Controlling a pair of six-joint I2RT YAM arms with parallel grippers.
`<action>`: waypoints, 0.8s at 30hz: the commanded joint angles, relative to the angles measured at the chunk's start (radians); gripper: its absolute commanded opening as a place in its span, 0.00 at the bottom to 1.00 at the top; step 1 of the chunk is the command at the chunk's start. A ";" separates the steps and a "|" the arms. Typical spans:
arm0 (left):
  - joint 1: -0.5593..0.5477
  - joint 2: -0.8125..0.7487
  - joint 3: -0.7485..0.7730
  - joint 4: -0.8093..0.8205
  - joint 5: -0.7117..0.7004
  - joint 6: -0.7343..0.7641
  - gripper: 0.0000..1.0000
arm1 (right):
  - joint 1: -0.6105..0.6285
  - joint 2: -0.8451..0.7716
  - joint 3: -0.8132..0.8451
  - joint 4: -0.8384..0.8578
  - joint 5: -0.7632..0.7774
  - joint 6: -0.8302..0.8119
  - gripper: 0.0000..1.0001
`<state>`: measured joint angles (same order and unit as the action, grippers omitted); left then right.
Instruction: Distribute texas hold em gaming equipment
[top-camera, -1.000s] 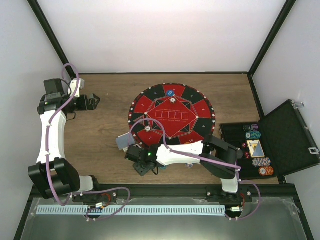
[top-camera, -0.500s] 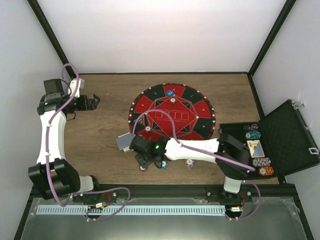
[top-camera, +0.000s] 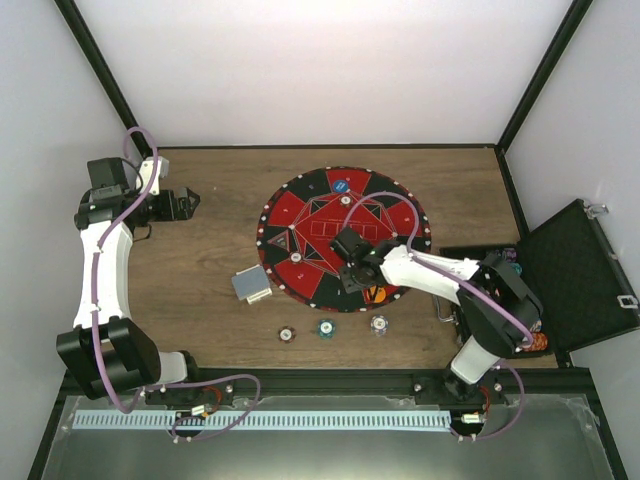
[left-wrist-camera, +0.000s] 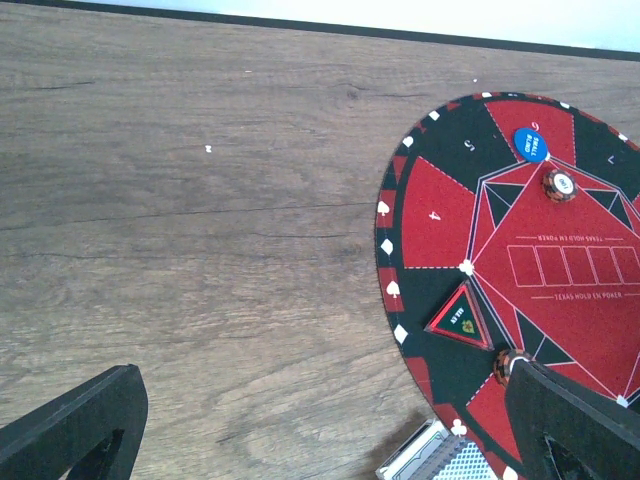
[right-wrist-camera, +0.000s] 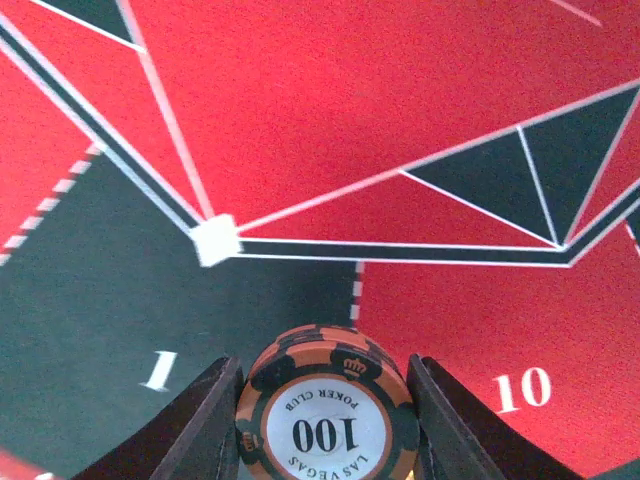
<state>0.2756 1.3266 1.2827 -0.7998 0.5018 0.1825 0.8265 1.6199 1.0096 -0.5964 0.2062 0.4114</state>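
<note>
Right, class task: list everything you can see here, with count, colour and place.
table: one, brown wood
mat: one, red and black, table centre
blue disc: one, mat's far side
mat chips: two, brown-edged, far and left
table chips: three, mixed colours, row before mat
card stack: one, grey-blue, left of mat
case: one, black, open, right side
spare chips: inside case, mostly hidden
orange chip: one, orange-black, mat's near edge
left gripper: one, black, open, far left
right gripper: one, black, closed on orange chip
</note>
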 joint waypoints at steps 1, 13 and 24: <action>0.005 -0.013 0.026 -0.010 0.009 -0.010 1.00 | -0.040 0.012 -0.043 0.070 -0.002 -0.035 0.15; 0.004 -0.004 0.037 -0.015 0.006 -0.005 1.00 | -0.078 0.086 -0.065 0.133 -0.015 -0.040 0.13; 0.004 0.006 0.050 -0.016 0.013 -0.005 1.00 | -0.056 0.014 0.002 0.006 0.048 -0.016 0.67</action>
<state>0.2752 1.3266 1.2980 -0.8059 0.5022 0.1829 0.7574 1.6913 0.9550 -0.5205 0.2115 0.3798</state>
